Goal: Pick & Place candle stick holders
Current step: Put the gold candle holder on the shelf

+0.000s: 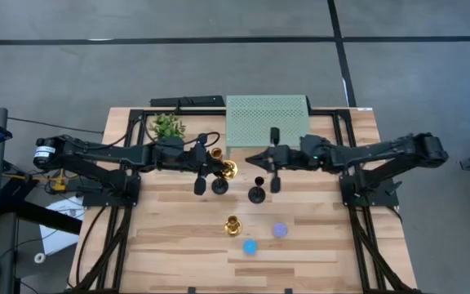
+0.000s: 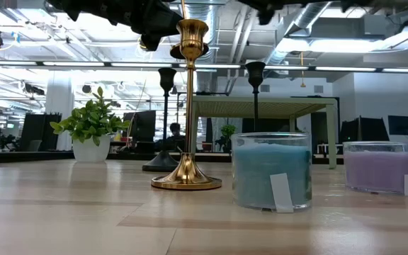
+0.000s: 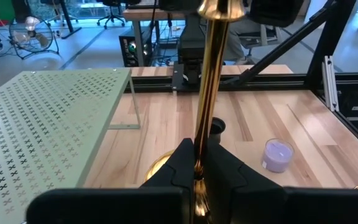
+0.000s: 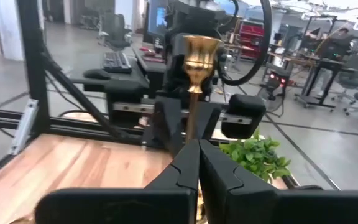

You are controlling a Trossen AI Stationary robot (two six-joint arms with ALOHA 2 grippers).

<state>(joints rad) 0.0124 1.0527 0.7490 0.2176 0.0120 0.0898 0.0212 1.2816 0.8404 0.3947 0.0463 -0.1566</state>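
Observation:
My left gripper (image 1: 217,167) is shut on a gold candle stick holder (image 3: 209,87) above the table's middle. My right gripper (image 1: 250,158) hangs shut and empty just to that holder's right, pointing at it (image 4: 199,59). A second gold holder (image 1: 233,224) stands on its round base nearer the front. Two black holders (image 1: 219,186) (image 1: 257,194) stand upright on their bases below the grippers. My left gripper pinches the gold holder's slim stem (image 3: 200,146) between its two fingers, low down, just above the flared base. The fingers (image 3: 179,165) come level from the table's left and lie across the stem. The holder stands nearly upright in the hold, cup on top.
A green perforated shelf (image 1: 268,122) stands at the table's far edge, with a small potted plant (image 1: 167,125) to its left. A blue candle jar (image 1: 250,246) and a purple one (image 1: 280,231) sit near the front. Black frame rails line both table sides.

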